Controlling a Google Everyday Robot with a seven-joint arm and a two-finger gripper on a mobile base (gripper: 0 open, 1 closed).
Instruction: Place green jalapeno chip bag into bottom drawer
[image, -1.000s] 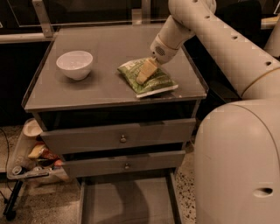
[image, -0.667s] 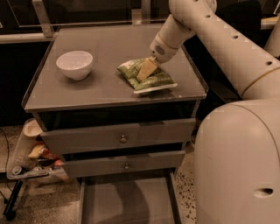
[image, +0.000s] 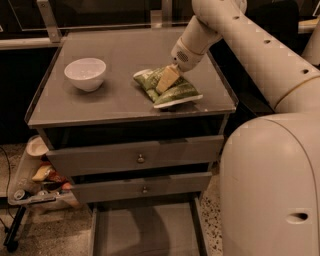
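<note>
The green jalapeno chip bag (image: 175, 92) lies on the grey cabinet top (image: 115, 100), right of centre. My gripper (image: 167, 80) reaches down from the upper right. Its tan fingers (image: 169, 76) press into the middle of the bag and are shut on it. The bag is bunched up around them and still rests on the top. The bottom drawer (image: 145, 230) is pulled out at the base of the cabinet, a shallow grey tray with nothing in it.
A white bowl (image: 86, 73) stands on the left of the cabinet top. The two upper drawers (image: 140, 158) are closed. A low cart with clutter (image: 37, 175) stands at the left. The robot's white body (image: 272, 185) fills the right side.
The gripper has closed on the bag, and the bag has bunched up around it. The bag stays in the same spot.
</note>
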